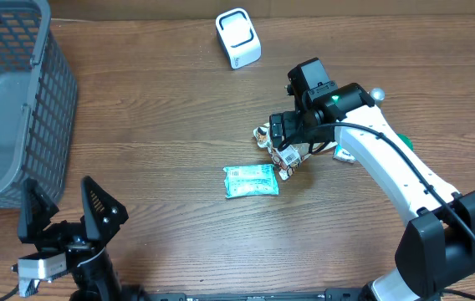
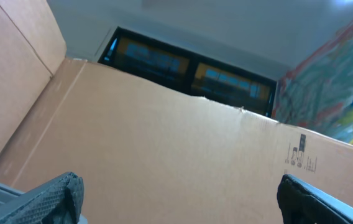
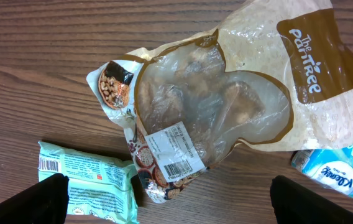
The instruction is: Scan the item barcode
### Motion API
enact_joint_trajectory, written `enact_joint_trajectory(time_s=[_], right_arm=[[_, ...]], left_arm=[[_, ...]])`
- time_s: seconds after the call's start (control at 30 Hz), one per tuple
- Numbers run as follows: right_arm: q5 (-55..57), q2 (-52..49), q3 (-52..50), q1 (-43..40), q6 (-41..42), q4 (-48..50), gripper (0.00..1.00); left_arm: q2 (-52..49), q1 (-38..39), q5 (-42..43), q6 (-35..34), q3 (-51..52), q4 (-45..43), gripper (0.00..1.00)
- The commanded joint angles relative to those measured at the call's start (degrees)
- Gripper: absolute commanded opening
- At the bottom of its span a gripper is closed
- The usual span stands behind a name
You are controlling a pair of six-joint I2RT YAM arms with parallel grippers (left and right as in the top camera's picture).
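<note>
Right gripper (image 3: pixel 170 202) hangs over the table (image 1: pixel 162 125) with its fingers spread wide, pinching nothing. Directly beneath it lies a clear pouch (image 3: pixel 214 106) with a brown printed band. Pale lumpy pieces show through its window, and I can't tell what they are. A white barcode sticker (image 3: pixel 175 149) faces up on the pouch's lower half. A green packet (image 3: pixel 83 180) lies flat just beside the pouch, its own small barcode at the left end. A blue tissue pack (image 3: pixel 338 168) pokes out from under the pouch's right edge. The white scanner (image 1: pixel 237 38) sits well apart, toward the far edge. The grey mesh basket (image 1: pixel 49 100) is at the far left corner, with its bare grey floor showing. Left gripper (image 1: pixel 66 213) is near the front edge, fingers splayed, holding nothing. From its wrist I see mostly a cardboard wall (image 2: pixel 164 143).
</note>
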State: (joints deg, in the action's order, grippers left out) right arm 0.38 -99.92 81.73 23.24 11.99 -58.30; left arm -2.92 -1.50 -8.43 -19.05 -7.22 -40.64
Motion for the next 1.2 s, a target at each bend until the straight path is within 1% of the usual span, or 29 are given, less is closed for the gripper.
enact_joint_trajectory(time_s=[0.0,0.17,0.3,0.43,0.5,0.7,0.83,1.07,1.17], right_arm=[[0.1,-0.1,0.0,-0.1,0.2,0.1,1.00],[0.1,-0.1,0.0,-0.1,0.2,0.2,1.00],[0.1,-0.1,0.0,-0.1,0.2,0.1,1.00],[0.1,-0.1,0.0,-0.1,0.2,0.1,1.00],[0.1,-0.1,0.0,-0.1,0.2,0.1,1.00],[0.1,-0.1,0.0,-0.1,0.2,0.1,1.00],[0.1,-0.1,0.0,-0.1,0.2,0.1,1.00],[0.1,-0.1,0.0,-0.1,0.2,0.1,1.00],[0.1,-0.1,0.0,-0.1,0.2,0.1,1.00]], left_arm=[[2.8,0.4,-0.4,0.9,2.7,-0.6,1.00],[2.8,0.4,-0.4,0.9,3.7,-3.8,1.00],[2.7,0.4,-0.6,0.9,4.2,-3.5,1.00],[2.7,0.4,-0.6,0.9,7.0,-2.6,1.00],[2.7,0.4,-0.6,0.9,7.0,1.0,0.99],[2.7,0.4,-0.6,0.9,7.0,4.0,1.00],[2.7,0.4,-0.6,0.9,7.0,10.8,1.00],[2.7,0.4,-0.6,0.9,7.0,30.8,1.00],[2.7,0.4,-0.6,0.9,7.0,38.0,0.99]])
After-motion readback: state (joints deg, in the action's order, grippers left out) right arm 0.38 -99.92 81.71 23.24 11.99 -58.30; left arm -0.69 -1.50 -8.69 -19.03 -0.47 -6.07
